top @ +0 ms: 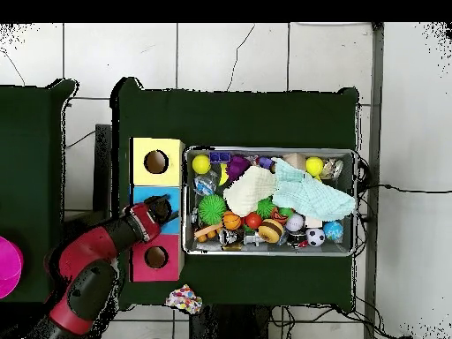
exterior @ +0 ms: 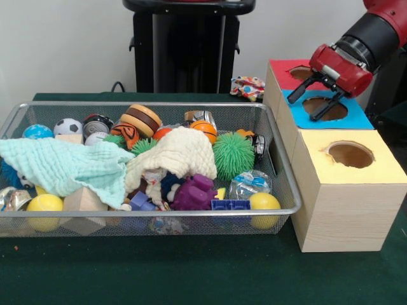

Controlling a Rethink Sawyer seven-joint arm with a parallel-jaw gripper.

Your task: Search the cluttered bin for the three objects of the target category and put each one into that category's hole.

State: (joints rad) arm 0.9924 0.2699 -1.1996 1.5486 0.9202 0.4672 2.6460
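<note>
Now the claw [exterior: 317, 100] hangs just above the blue box [exterior: 356, 118], over its round hole [exterior: 325, 108], and its two black fingers [exterior: 299, 91] stand apart with nothing between them, so it is open and empty. Behind the claw, on its far side in the front view, sits the red box [exterior: 283, 66] with its own hole. On the near side of the claw, in the same row, stands the yellow box [exterior: 375, 170], whose hole [exterior: 350, 154] is also empty.

Beside the claw, to the left in the front view, lies the wire basket [exterior: 159, 213], touching the row of boxes. It is full of mixed toys. Nearest to the claw is a green spiky ball [exterior: 233, 154]. Further from it lie a cream cloth [exterior: 181, 152] and a light green cloth [exterior: 63, 166], which cover part of the pile. Around them I can see a small basketball [exterior: 204, 129], a soccer ball [exterior: 67, 126], a blue ball [exterior: 37, 131], two yellow balls [exterior: 264, 203] at the near edge, a purple toy [exterior: 193, 193] and a wooden block [exterior: 83, 204]. Which toys belong to the wanted category I cannot tell.

In the overhead view the red arm [top: 93, 265] reaches to the blue box from below.
</note>
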